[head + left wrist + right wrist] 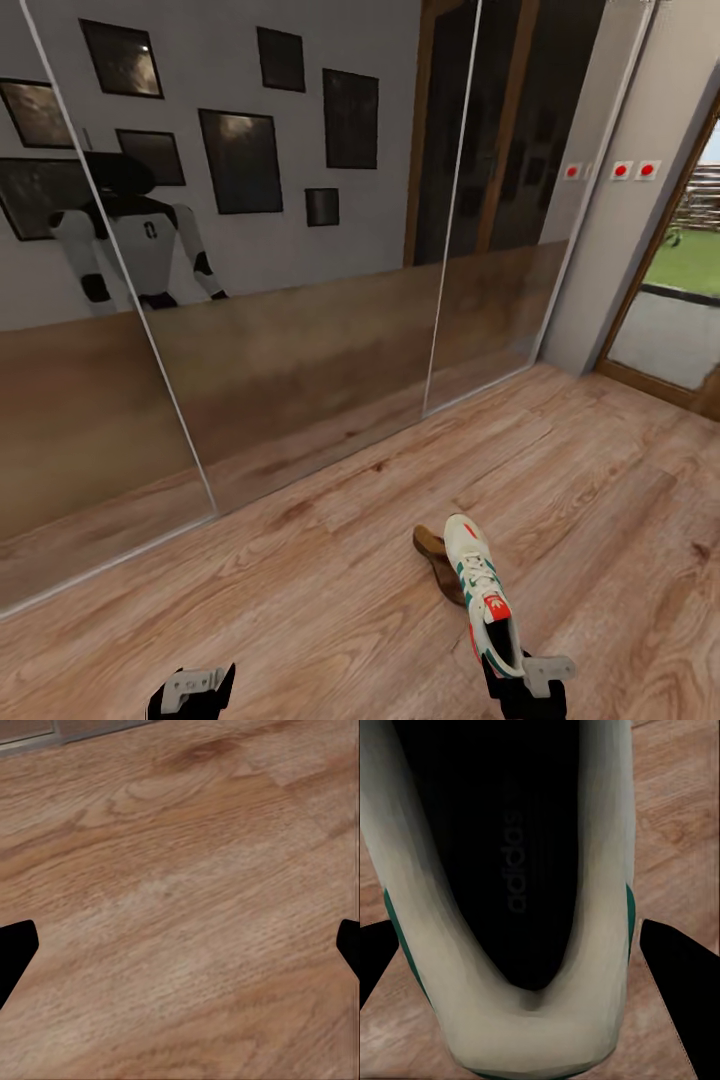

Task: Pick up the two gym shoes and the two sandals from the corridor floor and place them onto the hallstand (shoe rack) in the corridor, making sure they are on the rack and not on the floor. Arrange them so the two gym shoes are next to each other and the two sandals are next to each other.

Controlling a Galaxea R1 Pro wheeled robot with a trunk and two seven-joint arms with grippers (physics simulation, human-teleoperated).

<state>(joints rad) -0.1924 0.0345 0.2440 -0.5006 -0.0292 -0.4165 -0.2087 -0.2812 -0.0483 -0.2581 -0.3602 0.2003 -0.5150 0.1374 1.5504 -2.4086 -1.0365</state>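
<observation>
- Left pincer (192, 690) hangs low over bare floor (300, 600), its fingers spread wide with nothing between them; the left wrist view has only planks between the two dark fingertips (15, 952).
- Mirrored doors (300, 300) fill the wall ahead, with the robot's reflection (140, 240) in them.
- One sandal (440, 565) lies on the floor, partly under the shoe's side.
- One gym shoe (480, 590) is held, toe away from the robot, heel at the right pincer (527, 685).
- Right pincer is closed on the shoe's heel, its fingers (675, 982) either side of it.
- Progress, as I judge it: early. The sandal is on the floor, and no rack is in sight. Carrying this shoe to the rack looks to be the step in hand.
</observation>
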